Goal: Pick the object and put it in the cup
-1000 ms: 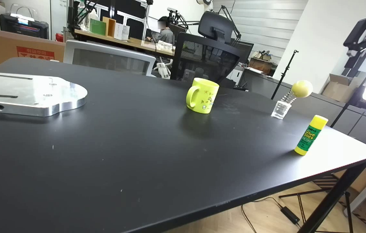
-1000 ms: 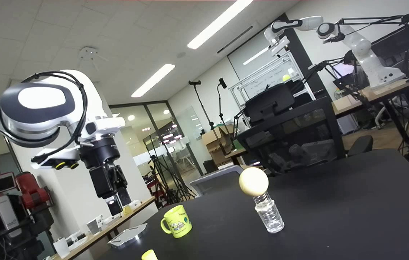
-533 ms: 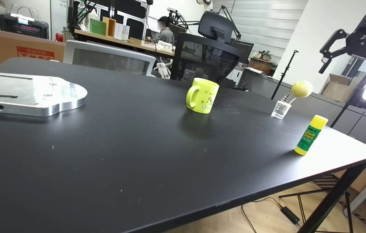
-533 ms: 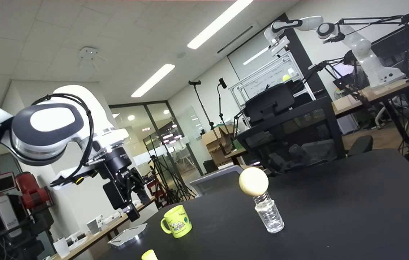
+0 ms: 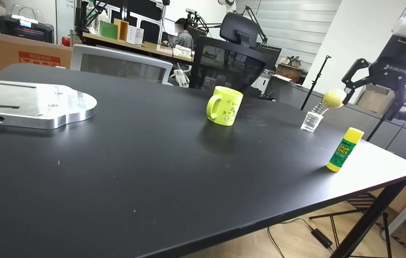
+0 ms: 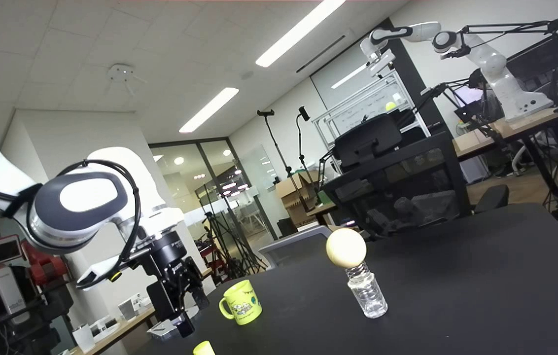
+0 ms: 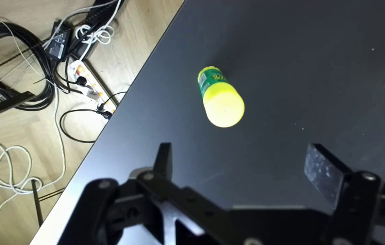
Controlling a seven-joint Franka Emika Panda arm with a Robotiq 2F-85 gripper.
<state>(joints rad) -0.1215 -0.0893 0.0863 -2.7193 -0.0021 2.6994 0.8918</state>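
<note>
The object is a yellow glue stick [image 5: 345,149] with a green label, standing upright near the table's corner. In an exterior view only its yellow cap [image 6: 203,348] shows at the bottom edge. In the wrist view the glue stick [image 7: 222,98] lies ahead of the fingertips, not between them. The cup, a yellow-green mug [image 5: 228,107], stands upright farther in on the table; it also shows in an exterior view [image 6: 243,303] and is out of the wrist view. My gripper [image 7: 238,160] is open and empty, above the glue stick's height in an exterior view [image 5: 369,105].
A yellow ball [image 5: 334,98] on a clear stand [image 5: 312,121] stands near the glue stick. A silver metal plate [image 5: 34,104] lies at the table's far end. The table edge [image 7: 134,81] runs close beside the glue stick. Chairs [image 5: 230,64] stand behind the table.
My gripper has moved down toward the table and the glue stick, coming further into view in both exterior views. The glue stick, mug and ball stand have not moved.
</note>
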